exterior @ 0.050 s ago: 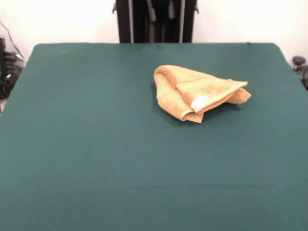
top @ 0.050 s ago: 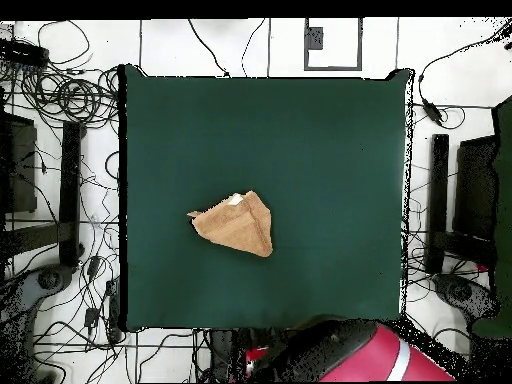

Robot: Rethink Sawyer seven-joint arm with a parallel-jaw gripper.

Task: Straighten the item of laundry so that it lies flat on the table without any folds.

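The towel (exterior @ 0.050 s ago: pixel 199 92) lies folded and bunched on the table (exterior @ 0.050 s ago: pixel 96 144) — the robot's fingers are beyond the table's far edge.

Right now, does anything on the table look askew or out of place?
Yes: the towel lies folded over itself in a rumpled wedge on the green table, white tag showing, not flat.

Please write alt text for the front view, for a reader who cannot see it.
A small tan-orange terry-cloth towel lies folded over on itself in a rumpled, roughly triangular heap, right of centre on a large table covered in dark green felt-like cloth. A small white tag shows at its near edge. The robot's fingers are visible at the top centre.
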